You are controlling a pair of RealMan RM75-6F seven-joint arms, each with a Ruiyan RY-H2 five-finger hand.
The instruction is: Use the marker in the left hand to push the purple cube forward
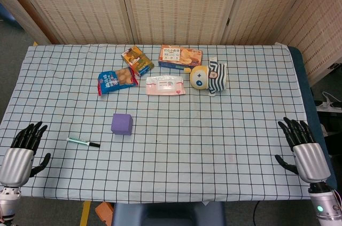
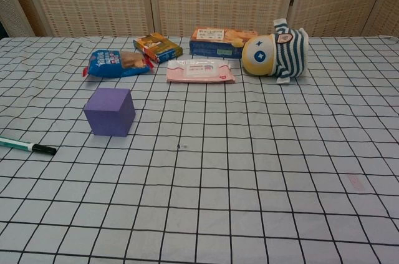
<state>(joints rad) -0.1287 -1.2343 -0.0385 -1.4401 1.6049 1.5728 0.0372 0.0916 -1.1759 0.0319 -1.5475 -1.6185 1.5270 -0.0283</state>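
Looks to us like a robot lab or test room, not anybody's home. We've got a table (image 1: 240, 130) under a grid-check cloth (image 1: 214, 146), walled in from 10 to 2 o'clock by woven folding screens (image 1: 176, 1), the kind you put up to block off a work area. At 12 o'clock sits a staged row of random props: snack bag (image 1: 116, 80), two boxes (image 1: 180, 56), wipes pack (image 1: 165, 85), plush toy (image 1: 209, 76). At 3 o'clock we can see cables (image 1: 332, 103) on the floor. At 6 o'clock there's yellow floor tape (image 1: 85, 212). Very much a demo rig setup.
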